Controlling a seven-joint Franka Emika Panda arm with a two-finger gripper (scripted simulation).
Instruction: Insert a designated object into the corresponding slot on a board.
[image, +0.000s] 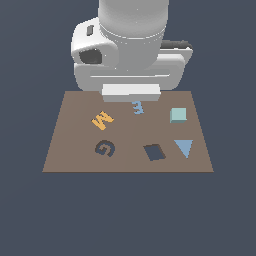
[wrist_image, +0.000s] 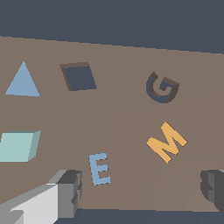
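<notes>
I see the mint cube (image: 178, 115) resting flat on the brown board (image: 70, 155), toward the exterior view's right and not far from the board's edge there, with bare board all around it and nothing touching it. It is equal-sided, so I can give it no long axis; its faces sit nearly square to the board's edges. Nearer the camera from it lies the flat blue triangle (image: 184, 147), its tip pointing toward the near edge, and just beside that, toward the exterior view's left, is the dark square slot (image: 154, 152), turned slightly off the board's lines and with nothing in it. Further left are the dark G cut-out (image: 104, 148), also unfilled, and the orange M (image: 102, 119); the small blue E (image: 138, 106) sits near the far edge. My tool (wrist_image: 139, 190) hangs over the far side of the board, close to the E and apart from the cube, its fingers (wrist_image: 70, 192) spread wide with nothing between them. The dark tabletop (image: 30, 215) surrounds the board on all sides.
</notes>
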